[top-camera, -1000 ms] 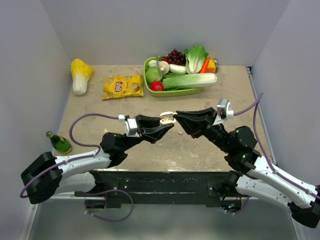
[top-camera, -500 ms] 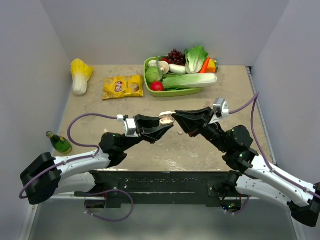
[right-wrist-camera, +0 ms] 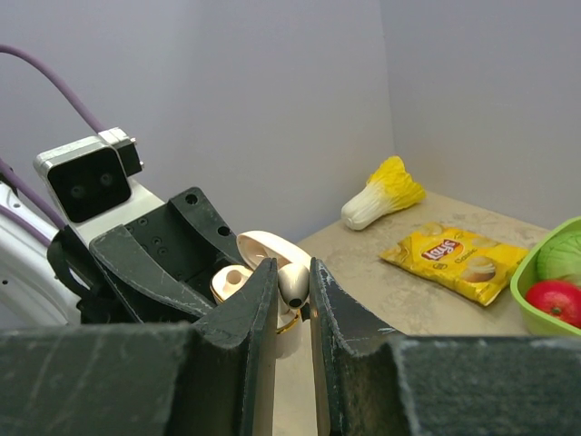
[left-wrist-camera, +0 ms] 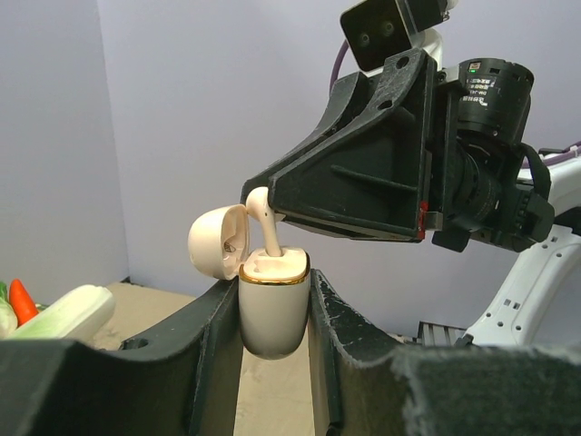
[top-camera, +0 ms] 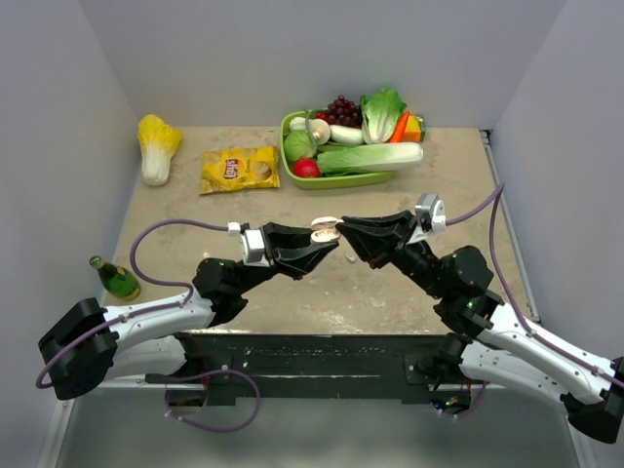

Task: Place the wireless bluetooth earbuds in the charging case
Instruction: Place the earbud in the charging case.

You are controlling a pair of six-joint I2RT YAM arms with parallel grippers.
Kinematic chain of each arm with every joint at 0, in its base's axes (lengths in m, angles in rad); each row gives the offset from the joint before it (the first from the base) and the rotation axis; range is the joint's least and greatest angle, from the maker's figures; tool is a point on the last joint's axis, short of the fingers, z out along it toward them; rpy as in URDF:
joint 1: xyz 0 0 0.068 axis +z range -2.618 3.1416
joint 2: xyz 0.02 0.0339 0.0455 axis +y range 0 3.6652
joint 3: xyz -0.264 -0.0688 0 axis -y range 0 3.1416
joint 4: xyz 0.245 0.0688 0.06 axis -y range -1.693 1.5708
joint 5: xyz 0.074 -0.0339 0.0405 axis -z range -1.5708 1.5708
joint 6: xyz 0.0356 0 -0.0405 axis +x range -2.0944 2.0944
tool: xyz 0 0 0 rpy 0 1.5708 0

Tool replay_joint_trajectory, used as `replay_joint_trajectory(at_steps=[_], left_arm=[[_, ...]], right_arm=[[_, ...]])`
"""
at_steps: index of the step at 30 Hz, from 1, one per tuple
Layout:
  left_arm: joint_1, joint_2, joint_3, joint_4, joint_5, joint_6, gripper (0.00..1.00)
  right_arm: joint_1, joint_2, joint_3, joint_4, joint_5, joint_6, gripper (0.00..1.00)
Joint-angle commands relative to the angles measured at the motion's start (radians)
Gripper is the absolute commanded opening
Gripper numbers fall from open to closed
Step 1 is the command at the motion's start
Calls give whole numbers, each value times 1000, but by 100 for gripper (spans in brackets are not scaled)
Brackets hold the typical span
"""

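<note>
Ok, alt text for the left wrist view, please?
The left gripper clamps an open charging case upright, lid tipped left; the right gripper holds a cream earbud with its stem down in the case.

You can read one word only: "Lay's", the red brand logo on the front of the yellow chip bag (top-camera: 240, 169) lying on the table (top-camera: 439, 195); the right wrist view shows it clearest.
</note>
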Motion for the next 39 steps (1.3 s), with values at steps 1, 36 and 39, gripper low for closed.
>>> replay_joint_trajectory(at_steps=[1,36,39], left_arm=[[5,-26,46,632,8,-8,0],[5,-18,18,632,-8,17,0],[5,-21,13,632,-13,21,0]], right_arm=[[0,-11,-17,-4,2,-35,0],[0,-58,138,-130,18,66,56],[0,-61,175,-185,87,80,57]])
